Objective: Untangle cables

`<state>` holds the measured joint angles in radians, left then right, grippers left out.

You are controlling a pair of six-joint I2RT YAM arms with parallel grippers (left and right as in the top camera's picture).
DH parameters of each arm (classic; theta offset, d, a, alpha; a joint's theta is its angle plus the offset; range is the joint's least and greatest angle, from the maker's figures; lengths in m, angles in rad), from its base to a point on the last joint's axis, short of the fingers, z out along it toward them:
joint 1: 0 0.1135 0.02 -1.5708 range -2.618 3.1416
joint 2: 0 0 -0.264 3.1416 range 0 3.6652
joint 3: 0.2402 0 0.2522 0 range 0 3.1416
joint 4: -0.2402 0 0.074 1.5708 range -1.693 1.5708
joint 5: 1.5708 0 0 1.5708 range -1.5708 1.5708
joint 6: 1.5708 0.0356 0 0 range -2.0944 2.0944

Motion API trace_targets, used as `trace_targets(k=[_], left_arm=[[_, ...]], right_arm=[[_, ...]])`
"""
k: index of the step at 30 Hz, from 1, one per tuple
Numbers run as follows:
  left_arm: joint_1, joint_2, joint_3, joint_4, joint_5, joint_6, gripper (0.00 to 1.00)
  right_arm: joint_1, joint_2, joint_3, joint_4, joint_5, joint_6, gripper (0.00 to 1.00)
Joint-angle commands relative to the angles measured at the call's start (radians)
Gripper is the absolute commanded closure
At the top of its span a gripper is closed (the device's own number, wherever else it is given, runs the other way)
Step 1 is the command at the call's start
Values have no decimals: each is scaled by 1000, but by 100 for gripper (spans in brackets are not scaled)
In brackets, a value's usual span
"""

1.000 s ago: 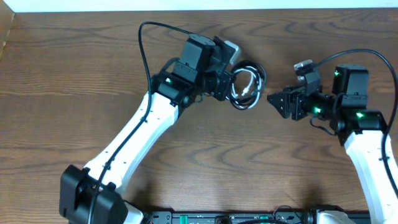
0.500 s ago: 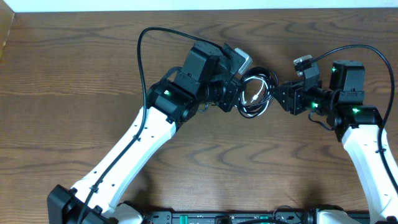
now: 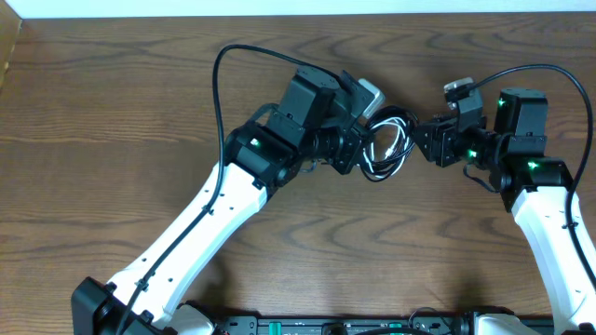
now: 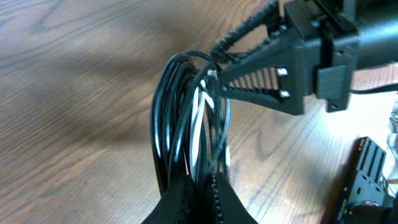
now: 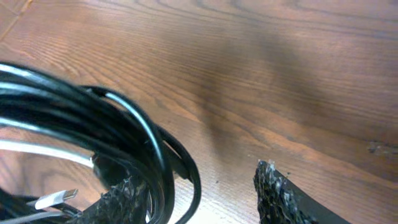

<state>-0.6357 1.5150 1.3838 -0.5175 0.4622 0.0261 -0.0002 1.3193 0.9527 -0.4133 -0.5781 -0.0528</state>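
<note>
Cables: black coil with a white strand, far centre of table, loop reaching from left hand to right hand.
Left hand: clamped on the coil.
Right hand: fingers apart, one touching the coil.

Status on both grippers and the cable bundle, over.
Left gripper shut on the cables. Right gripper open, at the coil's right edge. Black and white strands wound together, not yet separated. Nothing else in the way.
</note>
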Motion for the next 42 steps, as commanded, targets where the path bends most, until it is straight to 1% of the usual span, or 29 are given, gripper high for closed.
trace_targets(k=[1, 6, 9, 12, 15, 19, 27, 30, 35, 37, 41, 42], left_arm=[[-16, -36, 19, 2, 28, -1, 92], [-20, -36, 19, 2, 18, 4, 92], [-19, -36, 19, 2, 13, 3, 92], [-24, -36, 19, 0, 34, 2, 92], [-32, -36, 19, 0, 93, 2, 92], [-51, -36, 19, -1, 158, 1, 92], [-81, -56, 19, 10, 228, -15, 92], [-81, -71, 19, 17, 230, -24, 92], [-81, -93, 19, 40, 256, -31, 92], [-81, -98, 19, 54, 279, -35, 92], [-81, -106, 19, 74, 291, -66, 92], [-81, -109, 19, 75, 290, -66, 92]], right_arm=[[6, -2, -5, 18, 26, 15, 48], [6, -2, -5, 43, 26, 16, 50], [2, -2, -5, 48, 28, 54, 49], [0, -2, -5, 55, 28, 60, 44], [0, -2, -5, 66, 26, 60, 39], [2, 1, -5, 78, 26, 60, 39], [2, 23, -5, 84, 25, 68, 37], [2, 29, -5, 94, 18, 86, 31], [8, 30, -5, 130, -55, 97, 27], [18, 30, -5, 141, -58, 106, 31], [44, 34, -5, 152, -57, 105, 48], [53, 36, -5, 153, -56, 105, 56]])
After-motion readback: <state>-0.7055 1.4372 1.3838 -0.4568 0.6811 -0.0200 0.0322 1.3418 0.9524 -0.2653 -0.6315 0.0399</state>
